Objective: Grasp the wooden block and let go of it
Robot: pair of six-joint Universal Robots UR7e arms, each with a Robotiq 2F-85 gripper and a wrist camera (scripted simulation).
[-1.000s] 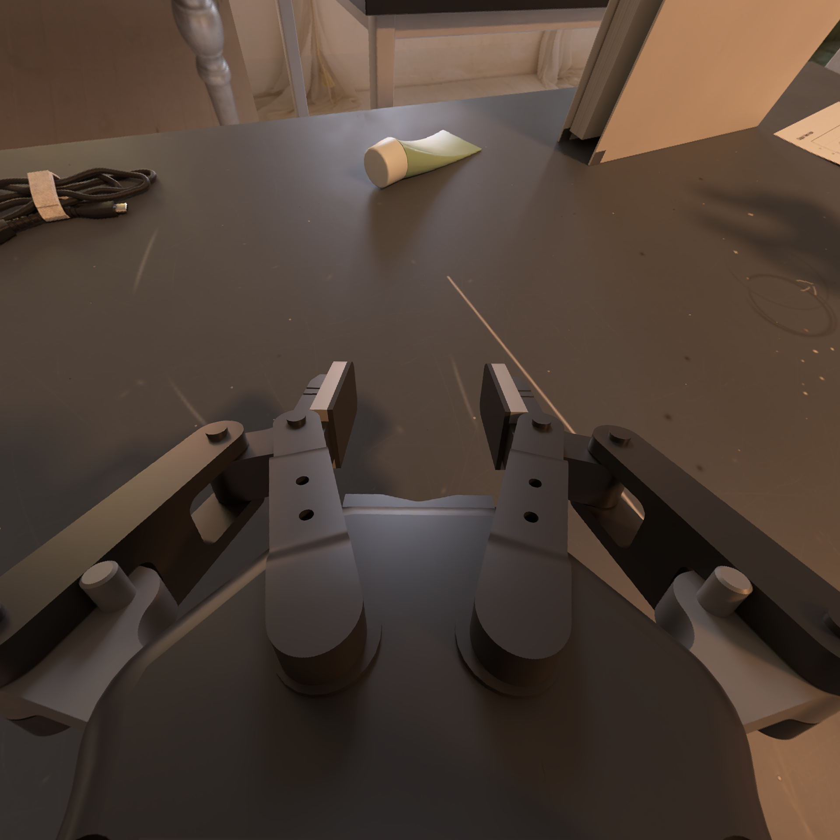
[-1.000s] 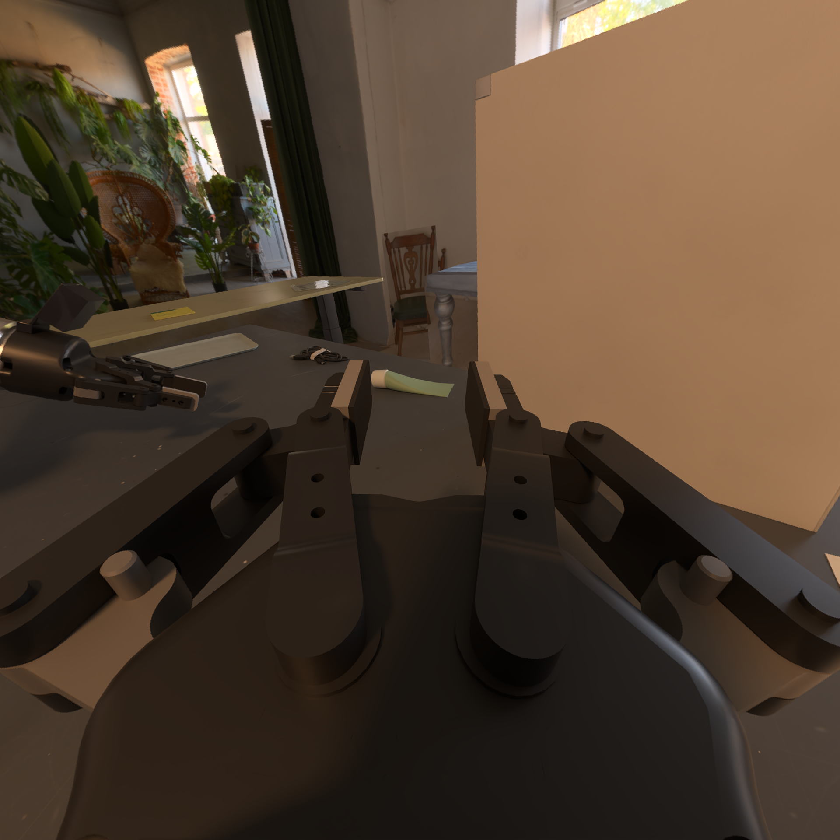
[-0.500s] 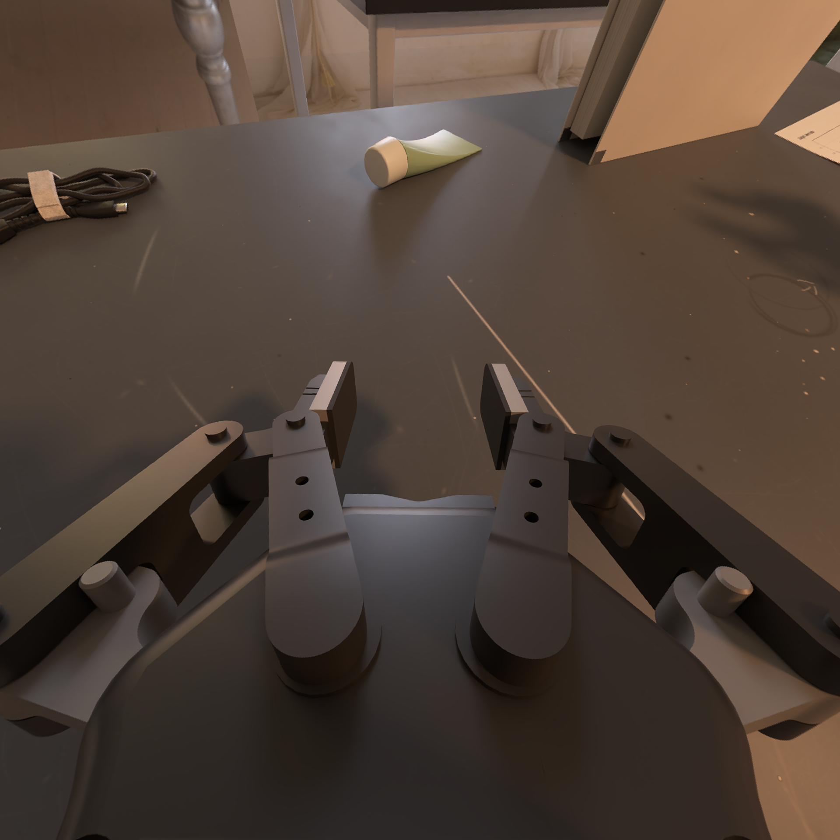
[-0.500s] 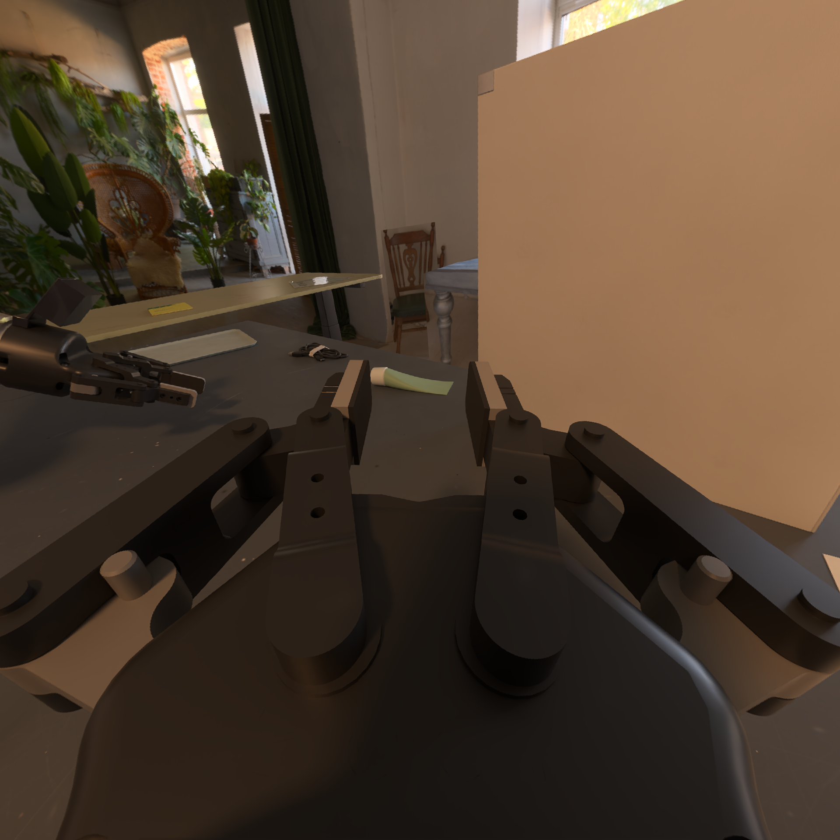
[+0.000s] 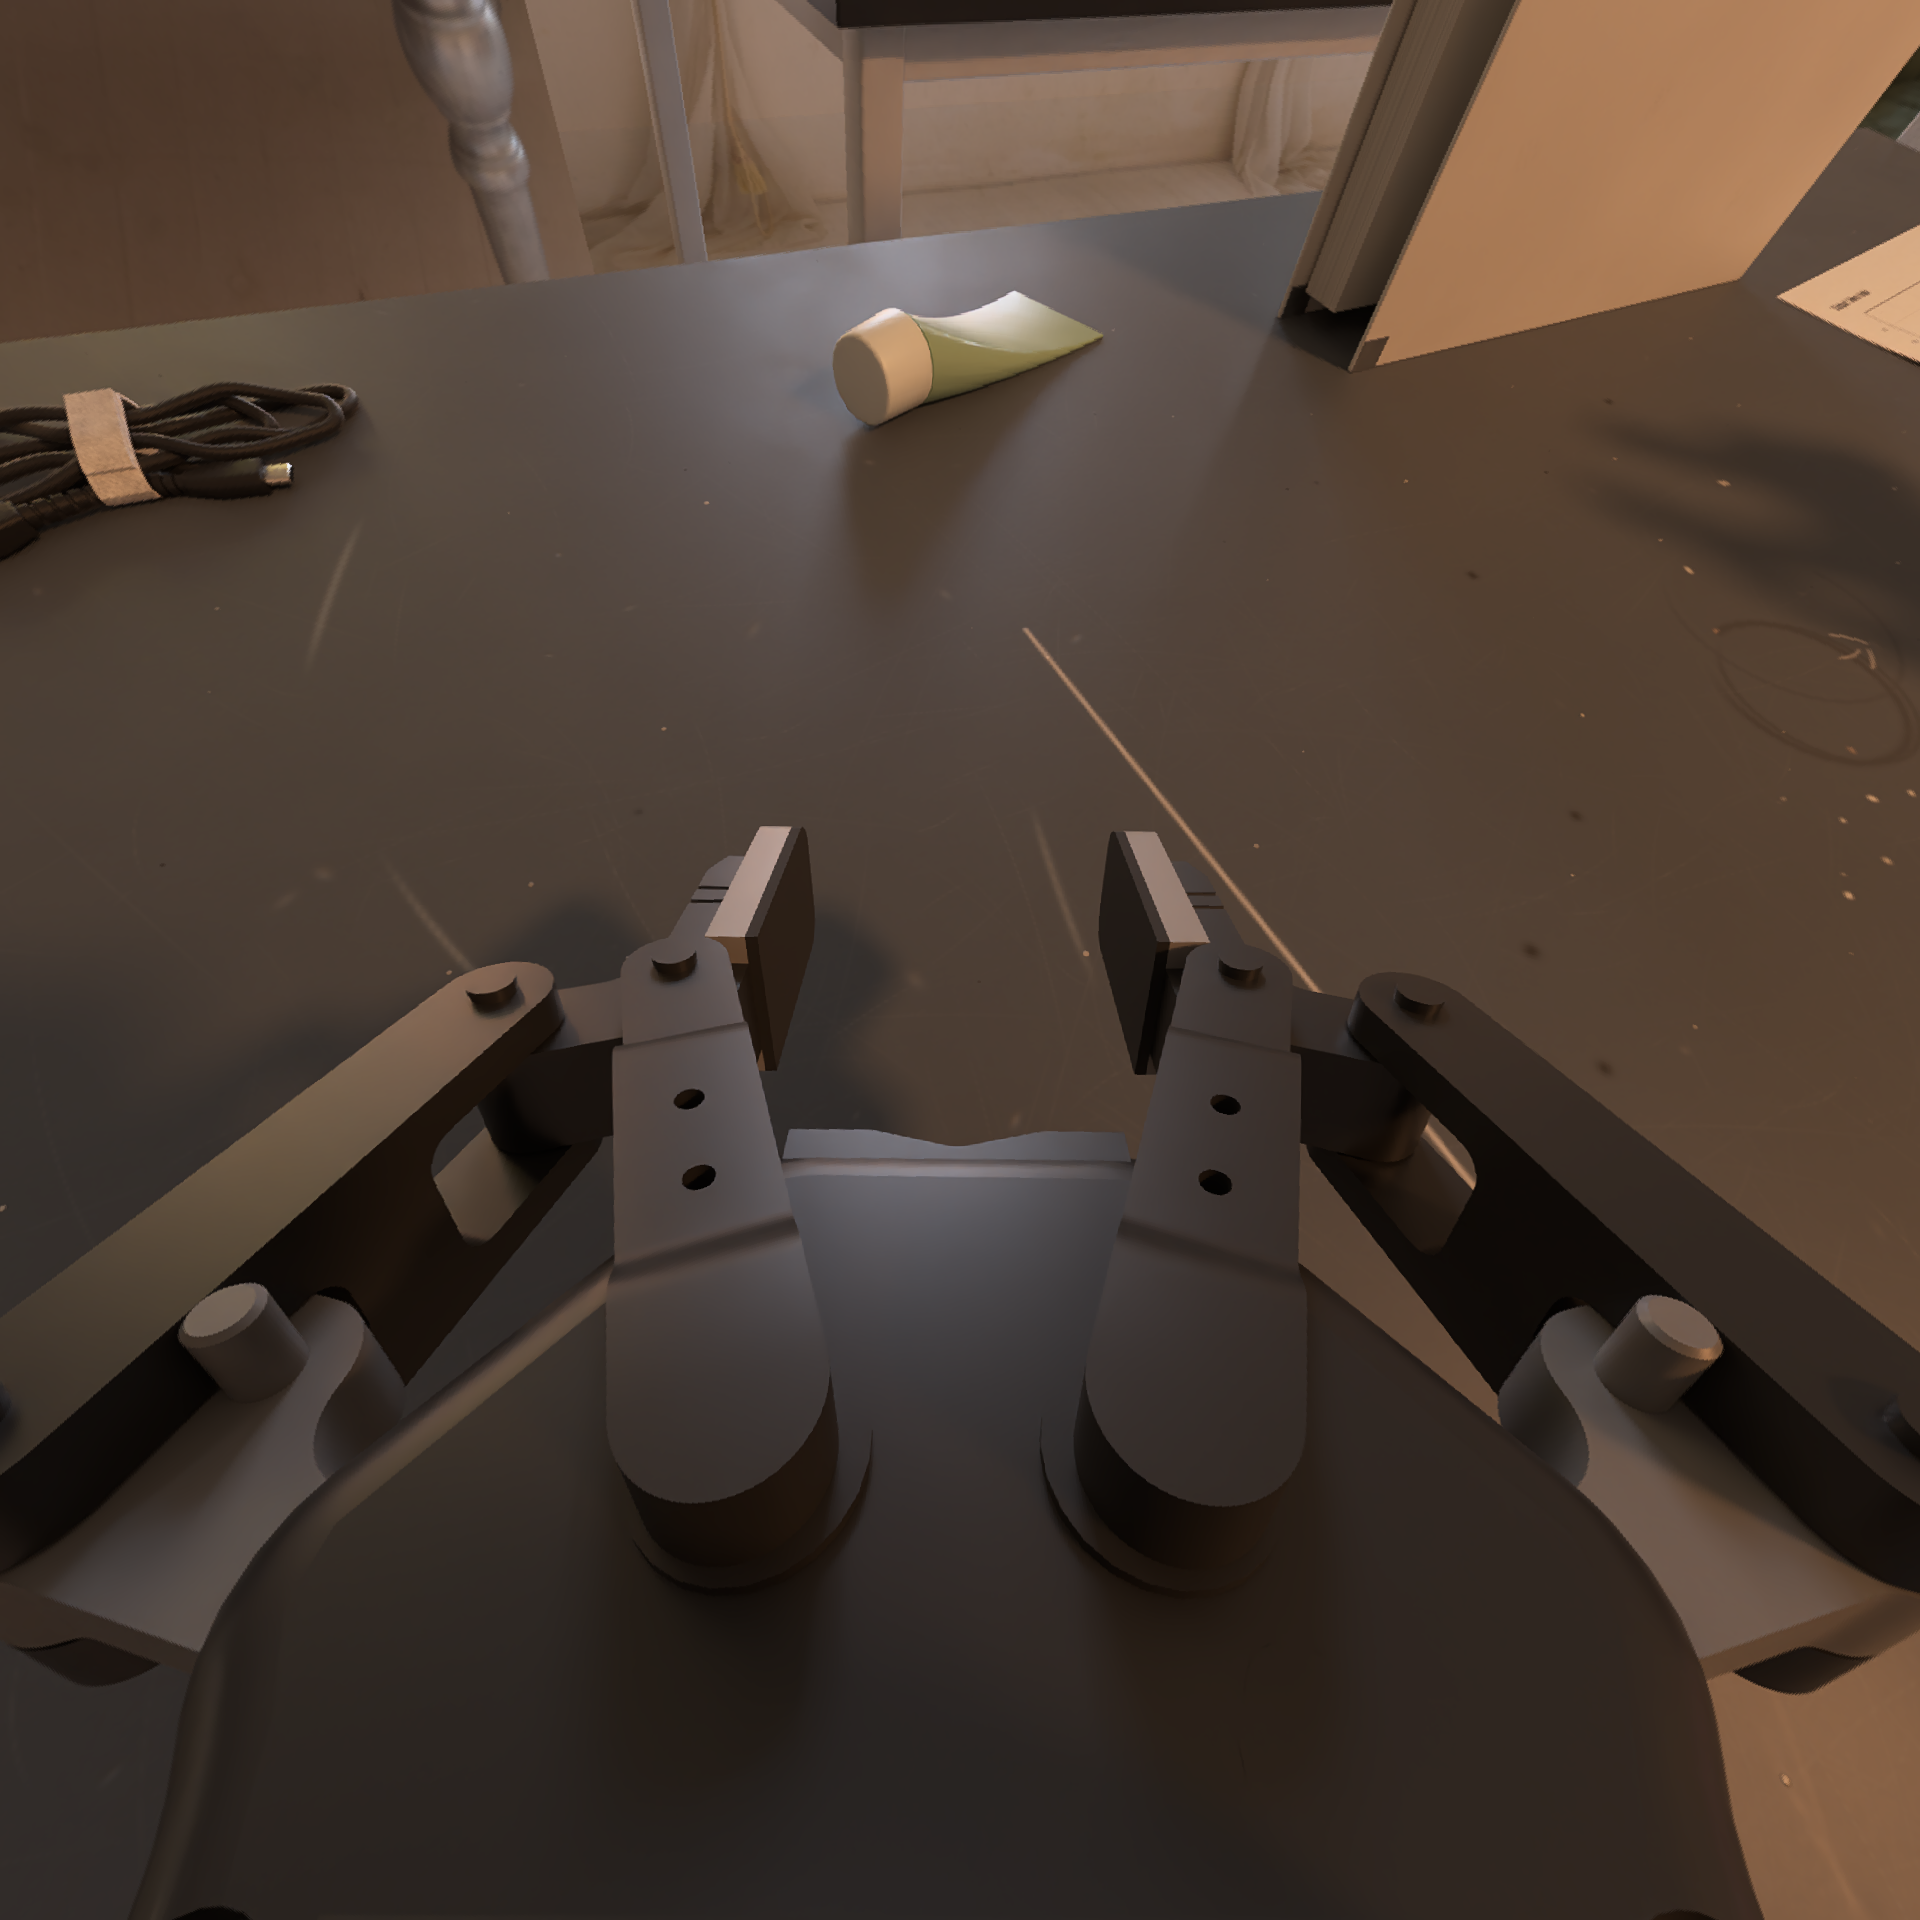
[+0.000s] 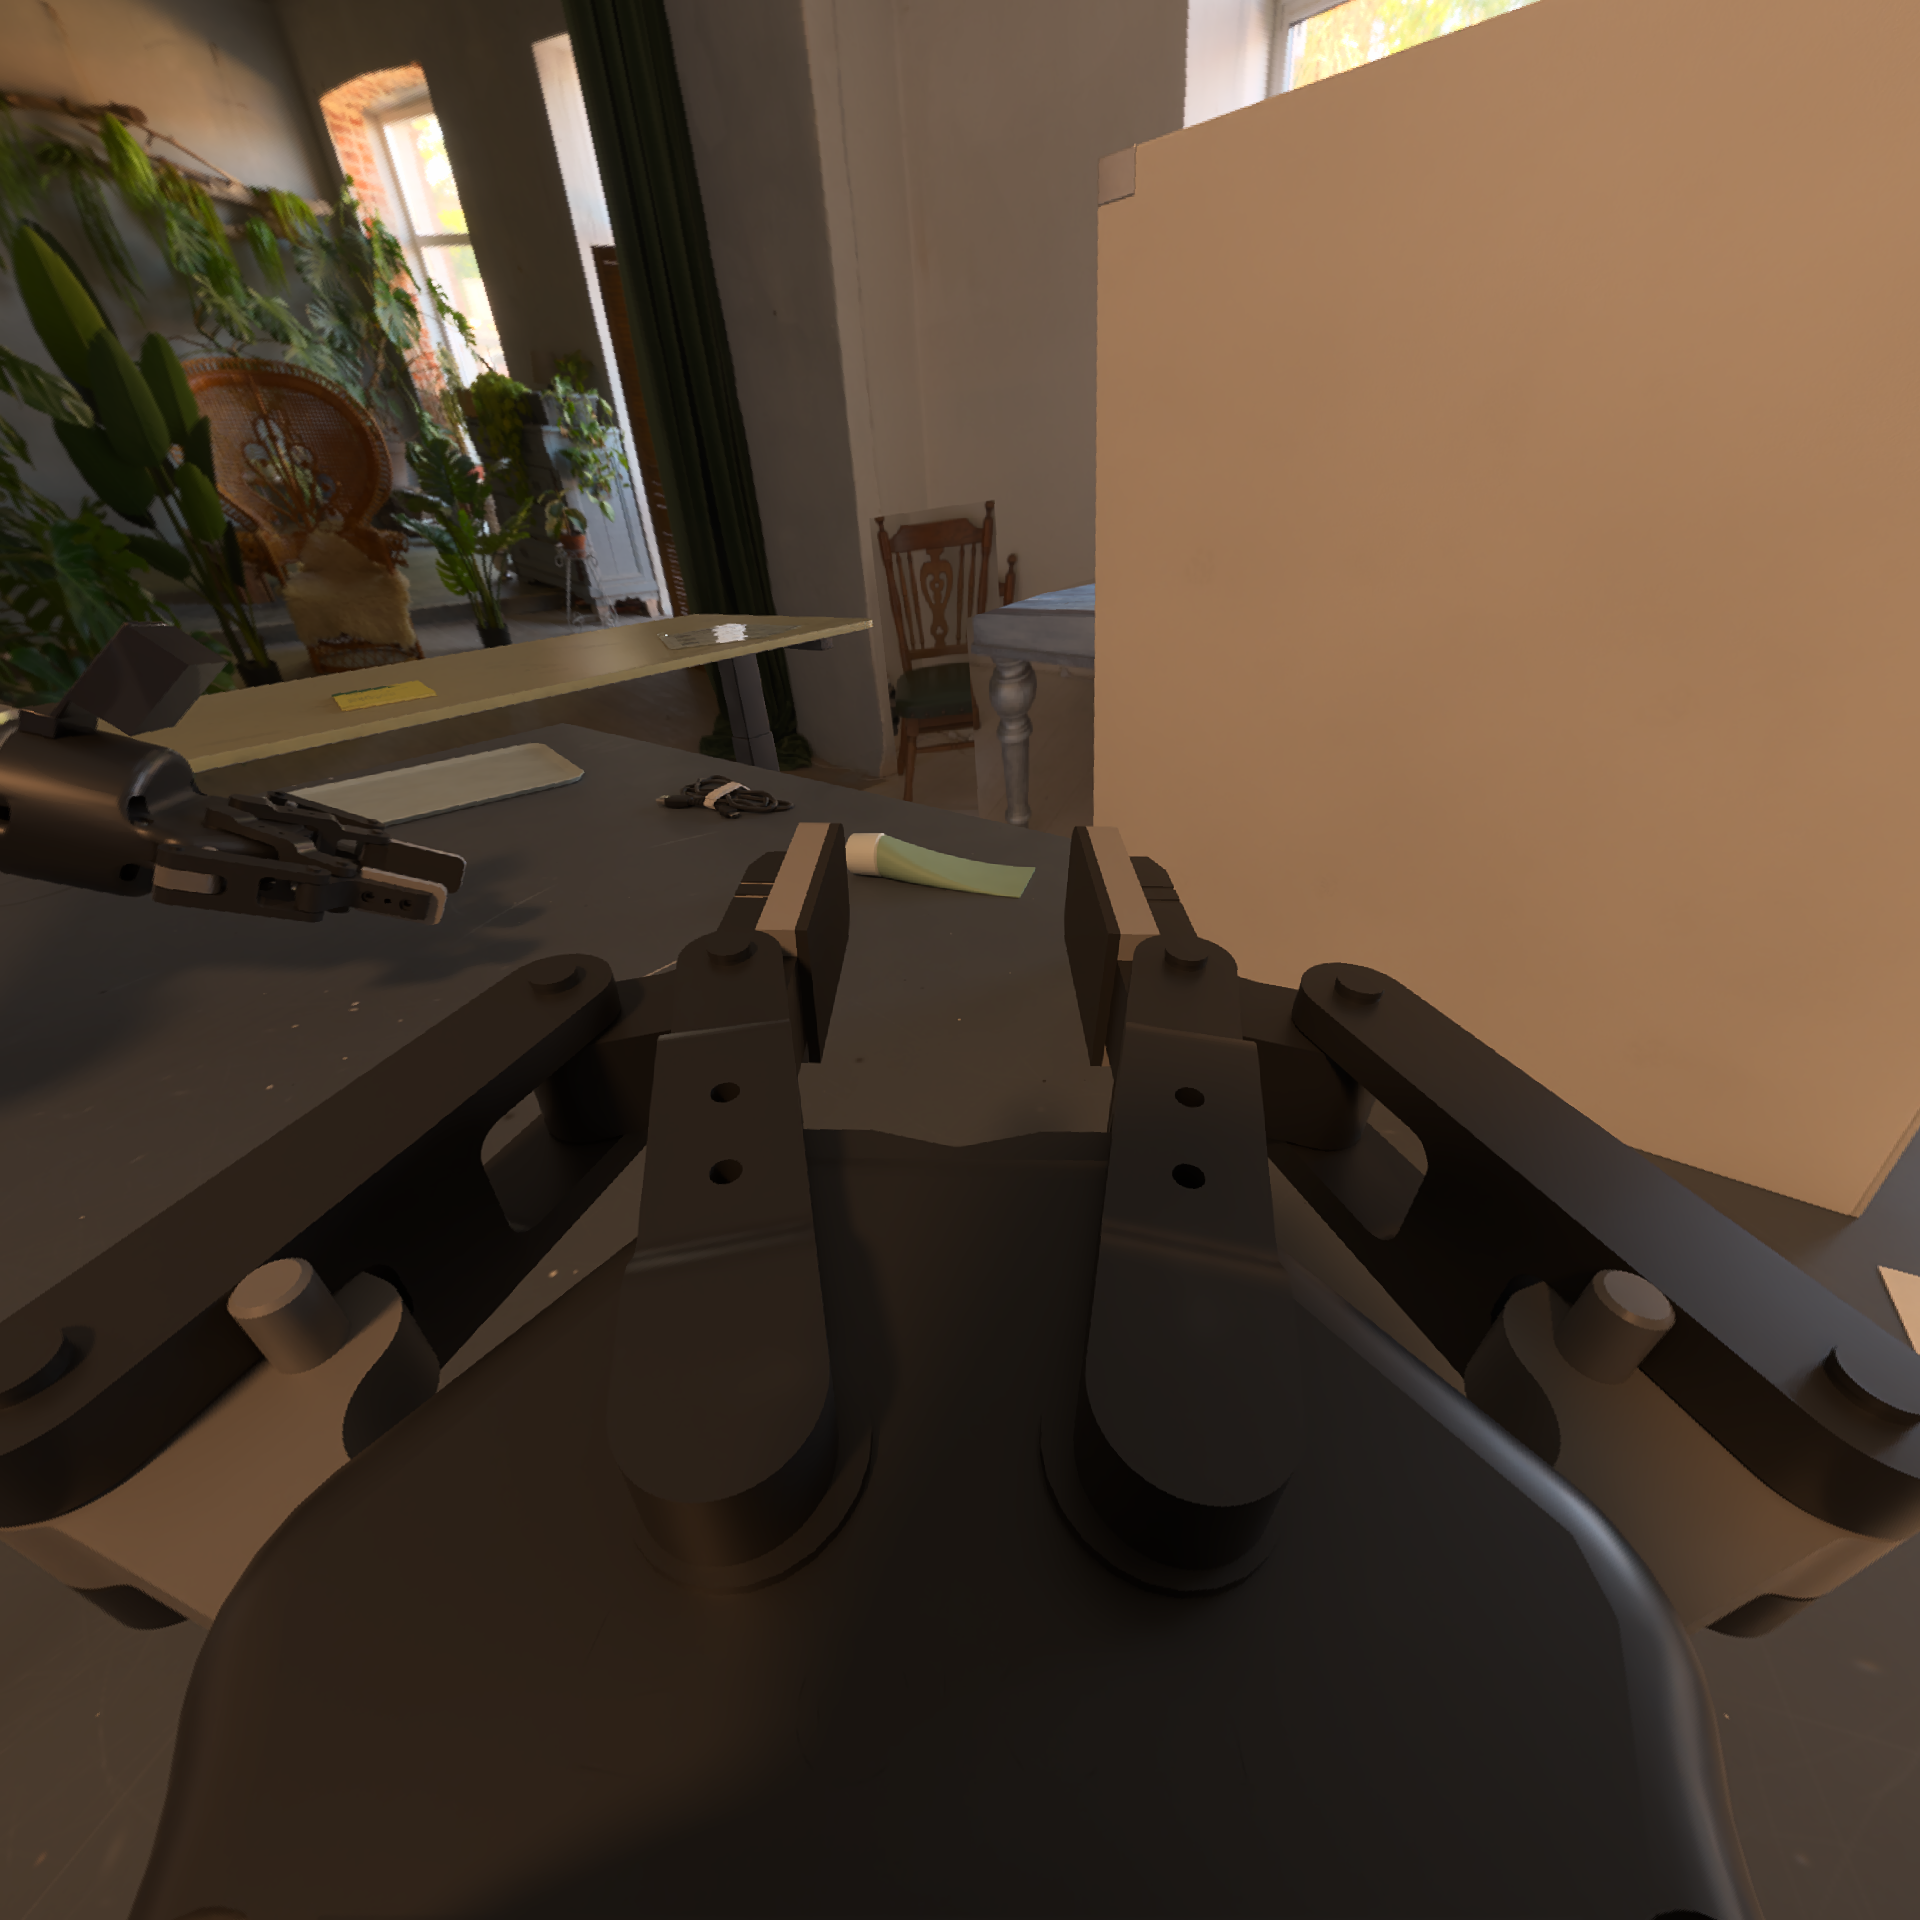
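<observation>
I see no small wooden block in either view. A large tan upright board (image 6: 1507, 623) stands on the dark table (image 5: 623, 675) to the right; its lower corner also shows in the left wrist view (image 5: 1610, 156). My left gripper (image 5: 951, 914) is open and empty, held low over bare table. My right gripper (image 6: 956, 925) is open and empty, close to the left of the board. The left gripper also shows far left in the right wrist view (image 6: 416, 883).
A green tube with a white cap (image 5: 956, 353) lies ahead, also in the right wrist view (image 6: 935, 862). A bundled black cable (image 5: 156, 447) lies at far left. A pale flat tray (image 6: 436, 784) lies at the back. A paper sheet (image 5: 1870, 301) lies right.
Almost nothing. The right wrist view has shifted very slightly. The left wrist view is unchanged. Both grippers stay open and empty.
</observation>
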